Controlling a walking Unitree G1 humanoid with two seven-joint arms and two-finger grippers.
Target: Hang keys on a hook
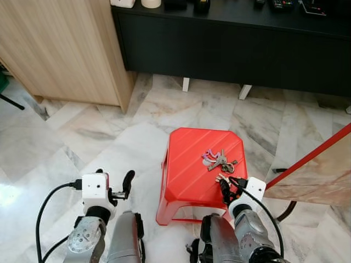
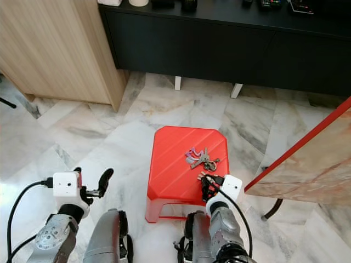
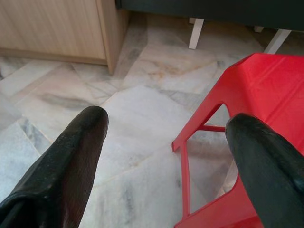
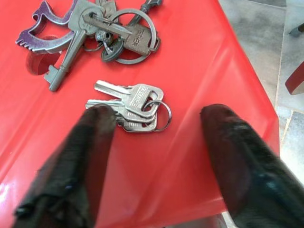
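A red stool (image 1: 192,170) stands on the marble floor (image 1: 82,142) before me. On its top lie a big key bunch (image 4: 95,33) and, nearer me, a small key set (image 4: 133,107). My right tool (image 4: 156,137) hovers over that small set, fingers wide apart, holding nothing. My left tool (image 3: 166,156) hangs beside the stool, open and empty.

I stand in a home: polished marble floor (image 1: 82,137), a light wooden cabinet (image 1: 60,49), a low black sideboard (image 1: 230,49), and a red plastic stool (image 1: 186,175) before me.
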